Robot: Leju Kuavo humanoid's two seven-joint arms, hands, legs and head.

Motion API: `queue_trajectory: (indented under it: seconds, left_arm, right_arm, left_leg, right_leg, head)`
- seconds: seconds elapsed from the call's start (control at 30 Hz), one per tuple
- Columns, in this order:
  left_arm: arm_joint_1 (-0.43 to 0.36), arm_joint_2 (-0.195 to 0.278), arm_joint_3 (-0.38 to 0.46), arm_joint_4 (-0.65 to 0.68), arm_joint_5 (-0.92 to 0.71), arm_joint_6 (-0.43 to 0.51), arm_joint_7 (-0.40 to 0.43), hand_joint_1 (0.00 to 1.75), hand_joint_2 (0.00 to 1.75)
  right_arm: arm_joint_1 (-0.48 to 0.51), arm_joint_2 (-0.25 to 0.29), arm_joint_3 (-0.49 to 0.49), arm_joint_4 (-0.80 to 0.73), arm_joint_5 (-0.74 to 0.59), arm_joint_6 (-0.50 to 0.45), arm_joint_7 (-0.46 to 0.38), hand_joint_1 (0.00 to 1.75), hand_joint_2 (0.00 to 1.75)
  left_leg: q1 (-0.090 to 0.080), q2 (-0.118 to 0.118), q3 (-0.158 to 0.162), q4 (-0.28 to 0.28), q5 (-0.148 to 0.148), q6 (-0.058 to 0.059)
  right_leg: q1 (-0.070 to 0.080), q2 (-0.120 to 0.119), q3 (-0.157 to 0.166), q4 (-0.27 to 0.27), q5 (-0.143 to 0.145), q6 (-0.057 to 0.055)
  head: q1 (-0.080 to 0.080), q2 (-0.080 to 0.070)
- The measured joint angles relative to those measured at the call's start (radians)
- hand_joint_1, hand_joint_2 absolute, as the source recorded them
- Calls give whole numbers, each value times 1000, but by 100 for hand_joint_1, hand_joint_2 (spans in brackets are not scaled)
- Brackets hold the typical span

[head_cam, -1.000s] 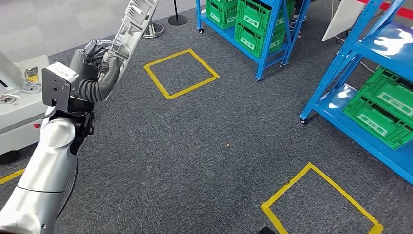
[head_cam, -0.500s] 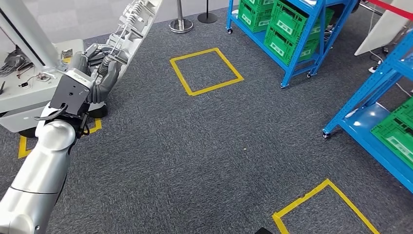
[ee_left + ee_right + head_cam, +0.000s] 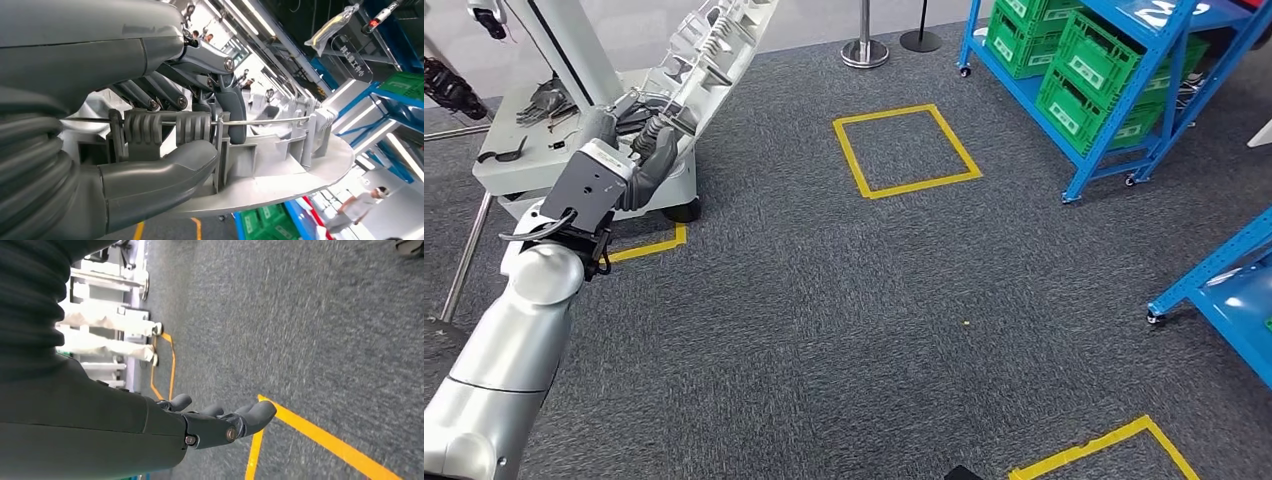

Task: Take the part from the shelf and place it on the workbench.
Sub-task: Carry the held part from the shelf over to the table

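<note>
Dark grey carpet (image 3: 824, 300) with yellow tape squares (image 3: 906, 150); blue shelving (image 3: 1114, 90) holds green crates (image 3: 1084, 70).

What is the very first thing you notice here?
The long silver-white part stands out, held up by the robot's left hand at the picture's upper left, in front of a white wheeled base. Next come the yellow tape square on the dark carpet and the blue shelf with green crates at upper right.

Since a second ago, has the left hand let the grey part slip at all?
No. The left hand still grips the grey part at the same spot; the camera turned, so the yellow floor square shifted right in the head view.
</note>
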Motion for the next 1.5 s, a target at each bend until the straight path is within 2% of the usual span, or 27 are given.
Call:
queue_trajectory:
  seconds: [0.07,0.13,0.17,0.2,0.27,0.33,0.37,0.43,0.5,0.6,0.67,0.7,0.73,0.77,0.83,0.87,0.93,0.97,1.03,1.1,1.17,1.2,1.27,1.3,1.37,1.4,1.5]
  left_arm:
    - [-7,3,-2,5,-14,1,4,175,175]
    - [-9,5,-6,11,-36,5,10,175,175]
    - [-9,7,-9,14,-48,8,14,175,175]
    - [-10,9,-12,16,-59,11,18,175,175]
    - [-13,14,-18,17,-79,17,28,175,175]
    - [-16,17,-23,18,-95,23,37,175,175]
    - [-17,19,-25,18,-103,26,40,175,175]
    - [-22,26,-27,19,-120,33,47,175,175]
    - [-28,33,-29,18,-136,38,56,175,175]
    - [-33,34,-37,19,-159,41,68,175,175]
    - [-31,35,-43,22,-173,42,73,175,175]
    - [-31,36,-44,23,-179,42,74,175,175]
    - [-31,38,-45,23,-184,43,76,175,175]
    - [-31,39,-45,23,-189,44,78,175,175]
    - [-32,39,-47,24,-198,48,83,175,175]
    - [-32,40,-49,25,-204,49,86,175,175]
    - [-33,45,-53,27,-217,56,90,175,175]
    - [-33,49,-54,28,-225,61,92,175,175]
    - [-36,56,-57,30,-239,72,96,175,175]
    - [-39,57,-63,34,-248,78,99,175,175]
    - [-40,57,-70,40,-253,80,101,175,175]
    - [-40,57,-73,43,-256,81,103,175,175]
    - [-40,58,-76,47,-265,83,108,175,175]
    - [-42,58,-77,47,-270,84,109,175,175]
    - [-47,56,-81,47,-279,87,110,175,175]
    - [-49,56,-83,47,-285,89,111,175,175]
    - [-51,59,-87,46,-300,93,117,175,175]
  right_arm:
    - [2,1,0,0,0,1,1,0,175]
    - [3,2,0,0,0,2,6,0,175]
    - [3,2,0,0,0,3,8,0,175]
    - [3,3,0,0,0,3,10,0,175]
    - [3,5,0,0,2,4,10,0,175]
    - [2,6,0,0,6,6,12,0,175]
    - [1,7,0,0,8,8,13,0,175]
    - [-1,10,0,0,11,13,16,0,175]
    - [-4,12,0,-1,13,16,18,0,175]
    - [-5,15,0,-1,17,17,19,0,175]
    - [-3,15,0,-1,19,19,23,0,175]
    - [-2,15,0,-1,19,19,25,0,175]
    - [-2,15,0,-1,19,19,26,0,175]
    - [-2,15,0,-1,20,19,27,0,175]
    - [-3,15,0,-1,21,20,27,0,175]
    - [-4,15,0,-1,21,20,27,0,175]
    - [-6,16,0,-1,21,20,28,0,175]
    - [-7,17,0,-1,21,20,28,0,175]
    - [-10,19,0,-1,22,20,28,0,175]
    - [-9,19,0,-2,22,20,29,0,175]
    - [-7,19,0,-2,23,20,30,0,175]
    - [-6,19,0,-2,23,20,30,0,175]
    - [-6,20,0,-2,24,20,31,0,175]
    - [-6,20,0,-2,24,20,31,0,175]
    - [-6,20,0,-2,25,20,32,0,175]
    - [-6,20,0,-2,25,20,32,0,175]
    - [-9,21,0,-2,25,20,30,0,175]
  left_leg:
    - [0,57,-45,99,-52,-9]
    - [5,79,-100,216,-96,-17]
    - [7,84,-108,236,-96,-19]
    - [10,89,-98,219,-79,-21]
    - [11,117,-32,96,-24,-20]
    - [4,150,23,-7,4,-9]
    - [0,157,32,-26,5,-1]
    - [-3,135,33,-28,7,13]
    - [0,114,36,-34,11,24]
    - [4,80,38,-37,14,38]
    - [3,52,37,-35,13,40]
    - [3,38,37,-34,13,40]
    - [3,25,37,-32,13,40]
    - [4,11,37,-30,13,38]
    - [4,-13,31,-25,12,27]
    - [4,-23,28,-24,13,21]
    - [7,-41,24,-29,18,6]
    - [9,-37,21,-30,18,0]
    - [6,13,3,4,-5,-9]
    - [5,71,-46,110,-60,-14]
    - [7,83,-96,217,-97,-20]
    - [9,85,-101,229,-92,-21]
    - [10,102,-57,145,-38,-21]
    - [6,128,-22,78,-14,-19]
    - [-2,164,24,-12,11,-5]
    - [-6,168,30,-26,9,3]
    - [-5,137,33,-33,13,22]
  right_leg:
    - [1,-20,4,-5,2,-9]
    - [3,-42,4,-5,0,-13]
    - [3,-53,5,-5,-2,-13]
    - [2,-63,6,-5,-3,-12]
    - [2,-83,10,-4,-7,-7]
    - [7,-99,12,0,-13,3]
    - [10,-107,13,0,-15,8]
    - [11,-125,18,-1,-18,18]
    - [5,-108,14,19,-36,29]
    - [0,-36,-65,182,-113,36]
    - [0,-22,-122,278,-133,37]
    - [1,-20,-127,275,-117,35]
    - [0,-17,-112,234,-86,33]
    - [-2,-4,-83,166,-48,31]
    - [-5,31,-30,48,-5,27]
    - [-5,42,-17,20,0,26]
    - [-2,31,-13,12,1,19]
    - [-2,22,-11,9,3,13]
    - [-3,4,-6,-1,9,-2]
    - [0,-16,-3,-5,10,-11]
    - [1,-39,-3,-4,7,-14]
    - [1,-50,-2,-4,6,-14]
    - [1,-71,1,-3,2,-10]
    - [3,-80,3,-2,-2,-6]
    - [10,-100,6,1,-8,3]
    - [13,-110,8,1,-10,8]
    - [12,-131,16,0,-17,21]
  head:
    - [-4,0]
    - [-5,0]
    - [-5,0]
    - [-5,0]
    - [-5,0]
    - [-4,0]
    - [-3,0]
    - [-3,0]
    - [-3,0]
    - [1,0]
    - [3,0]
    - [3,0]
    - [3,0]
    - [3,0]
    - [3,0]
    - [2,0]
    - [2,0]
    - [2,0]
    - [0,0]
    - [-3,0]
    - [-3,0]
    - [-3,0]
    - [-3,0]
    - [-3,0]
    - [-1,0]
    - [0,0]
    - [2,0]
